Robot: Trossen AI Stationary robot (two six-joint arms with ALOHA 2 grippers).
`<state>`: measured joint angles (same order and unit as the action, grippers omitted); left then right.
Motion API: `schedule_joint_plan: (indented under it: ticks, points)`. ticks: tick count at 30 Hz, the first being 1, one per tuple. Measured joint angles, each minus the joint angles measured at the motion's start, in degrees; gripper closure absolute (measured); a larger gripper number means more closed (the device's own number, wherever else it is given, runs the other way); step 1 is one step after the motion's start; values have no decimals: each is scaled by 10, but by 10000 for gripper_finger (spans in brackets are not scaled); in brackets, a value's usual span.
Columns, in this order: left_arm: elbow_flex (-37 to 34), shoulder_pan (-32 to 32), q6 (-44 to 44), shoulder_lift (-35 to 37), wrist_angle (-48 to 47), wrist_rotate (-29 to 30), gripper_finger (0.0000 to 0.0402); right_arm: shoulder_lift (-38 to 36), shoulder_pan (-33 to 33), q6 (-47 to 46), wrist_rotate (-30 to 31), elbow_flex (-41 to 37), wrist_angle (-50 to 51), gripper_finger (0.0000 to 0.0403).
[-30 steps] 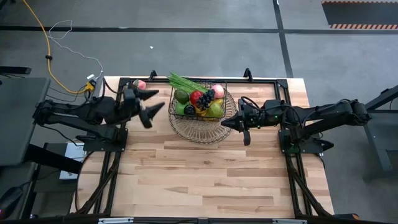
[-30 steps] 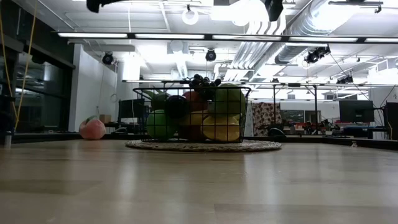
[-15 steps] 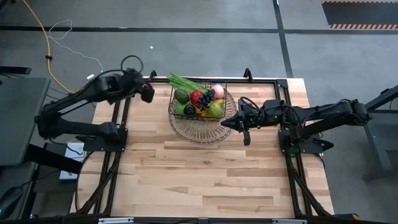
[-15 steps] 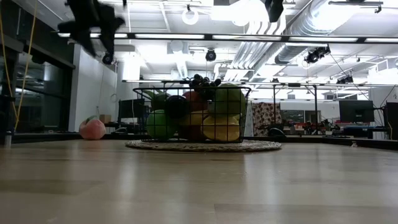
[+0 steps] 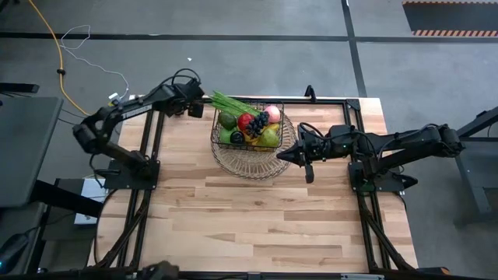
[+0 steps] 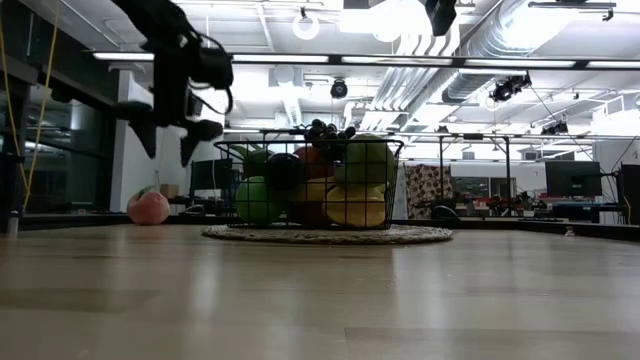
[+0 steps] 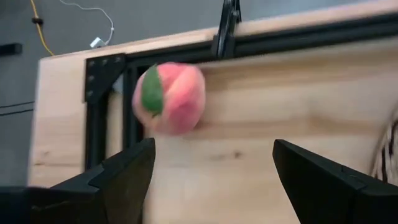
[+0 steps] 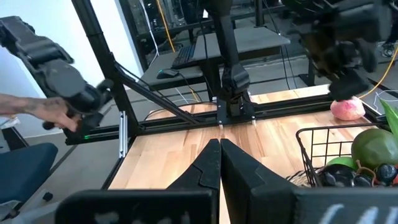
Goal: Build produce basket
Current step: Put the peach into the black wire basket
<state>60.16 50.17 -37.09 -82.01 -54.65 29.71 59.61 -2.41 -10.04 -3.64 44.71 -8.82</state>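
peach position: the round pink peach with a green leaf patch [image 7: 169, 98] lies on the pale wooden table [image 5: 257, 218], at the far left corner, beside the dark metal frame rail [image 7: 298, 38] and apart from the basket.
pincer to peach: the left gripper [image 6: 168, 130] hangs above the peach, fingers pointing down; in the left wrist view the fruit sits ahead of the two dark fingers [image 7: 127, 177], closer to one finger than centred in the gap.
pincer state: left fingers spread wide and empty, nothing between them.
nearer arm: the left one by far; the right gripper [image 5: 282, 153] waits on the basket's other side, fingers pressed together, holding nothing.
long axis: none to speak of; the peach is nearly round, so the approach angle likely matters little, centring matters more.
peach looks: pink-red skin, paler blush, one green patch facing the wrist camera, resting still on the wood.
basket: the dark thin-wire rectangular basket [image 5: 215, 129] stands on a pale round woven wire tray [image 5: 249, 167], already piled with green and red fruit, dark grapes [image 5: 257, 121] and a green leafy bunch [image 5: 229, 102].
judged next need: descend, centre over the peach, then close.
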Motion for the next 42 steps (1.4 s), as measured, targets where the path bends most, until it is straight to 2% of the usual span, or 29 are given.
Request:
schedule_joint_plan:
  ticks: [6,11,17,22,29,36,42]
  points:
    - [0,31,21,-70,55,-10,87,0,0,0,0,0,0,403]
    - [2,53,48,-113,45,29,87,0,0,0,0,0,4,403]
    - [18,51,-17,-151,47,90,87,0,0,-2,-3,0,10,403]
    - [19,52,-34,-185,49,134,87,0,0,-3,-11,0,10,403]
    - [23,52,-46,-241,39,147,87,0,0,-4,-11,0,11,403]
    - [44,54,-136,-260,18,181,87,0,0,-4,-11,0,11,403]
    - [44,48,-191,-270,23,174,93,0,0,-22,-11,0,11,403]
